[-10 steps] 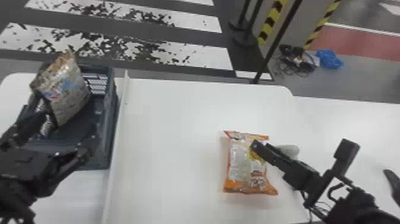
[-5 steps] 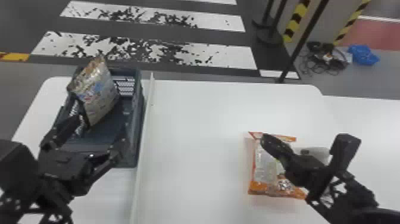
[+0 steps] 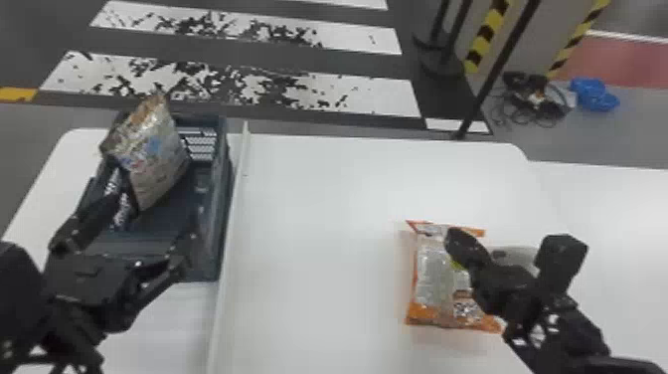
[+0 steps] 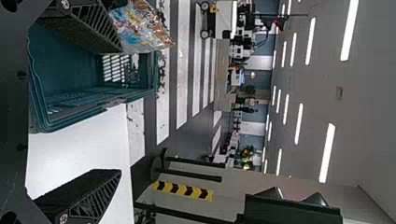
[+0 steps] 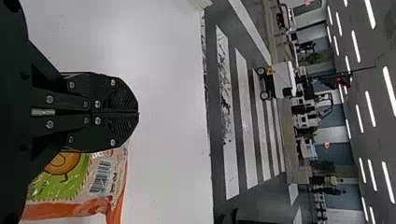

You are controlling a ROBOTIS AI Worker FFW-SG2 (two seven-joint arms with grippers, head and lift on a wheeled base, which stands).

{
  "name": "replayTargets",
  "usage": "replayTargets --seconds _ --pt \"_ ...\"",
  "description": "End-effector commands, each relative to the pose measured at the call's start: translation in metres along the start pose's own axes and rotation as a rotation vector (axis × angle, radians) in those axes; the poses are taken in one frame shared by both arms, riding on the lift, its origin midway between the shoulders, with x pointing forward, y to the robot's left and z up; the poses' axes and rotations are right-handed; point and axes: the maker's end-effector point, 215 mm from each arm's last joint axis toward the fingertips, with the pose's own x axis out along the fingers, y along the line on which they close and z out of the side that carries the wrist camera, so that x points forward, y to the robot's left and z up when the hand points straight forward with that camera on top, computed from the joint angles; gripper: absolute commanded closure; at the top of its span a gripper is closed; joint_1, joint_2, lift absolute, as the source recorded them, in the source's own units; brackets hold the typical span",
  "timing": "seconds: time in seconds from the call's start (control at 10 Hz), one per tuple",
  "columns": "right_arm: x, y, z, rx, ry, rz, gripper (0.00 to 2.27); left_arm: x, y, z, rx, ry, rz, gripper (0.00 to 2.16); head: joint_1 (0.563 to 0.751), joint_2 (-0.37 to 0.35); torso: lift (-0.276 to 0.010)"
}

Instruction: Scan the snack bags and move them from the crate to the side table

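Striped floor: head view, beyond the white table, with cables and a blue bundle off to the right.
Crate: head view, on the table's left part, beside a raised white strip.
Silver-brown bag: in the crate toward its far left, propped up and tilted; its long axis climbs from the crate floor, the upper end above the rim, coloured print on the side in sight.
Left gripper: over the crate at the bag's near end, fingers spread, nothing between them.
Orange-edged bag: lies flat on the table at right, long axis running roughly near to far, orange bands at both ends.
Right gripper: above that bag's right side.
Grey item: just beside the bag, partly hidden.
Left wrist view: the jaws stand wide apart; one finger overlaps the silver-brown bag, whether touching I can't tell. Ceiling lights run past the crate.
Right wrist view: the jaws meet tip to tip, holding nothing I can see; under them the orange-edged bag shows a green panel and a barcode close to its orange edge.
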Motion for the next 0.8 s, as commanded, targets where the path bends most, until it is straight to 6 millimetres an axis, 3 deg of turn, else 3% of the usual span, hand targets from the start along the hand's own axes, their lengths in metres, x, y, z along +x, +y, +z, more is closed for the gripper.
replayTargets --seconds 0.0,0.2,0.7 --pt "-0.002 -0.022 0.0 -0.013 -0.013 -0.063 2.24 0.001 0.001 -0.002 0.003 0.003 -0.001 0.07 0.695 -0.167 -0.087" --pt "-0.003 -0.049 -0.001 -0.027 -0.014 -0.115 2.24 0.001 0.001 -0.003 0.004 0.006 -0.002 0.07 0.695 -0.2 -0.087" --pt "0.005 -0.064 -0.021 -0.043 0.019 -0.122 2.24 0.002 -0.001 -0.003 0.004 0.004 -0.008 0.07 0.695 -0.251 -0.087"
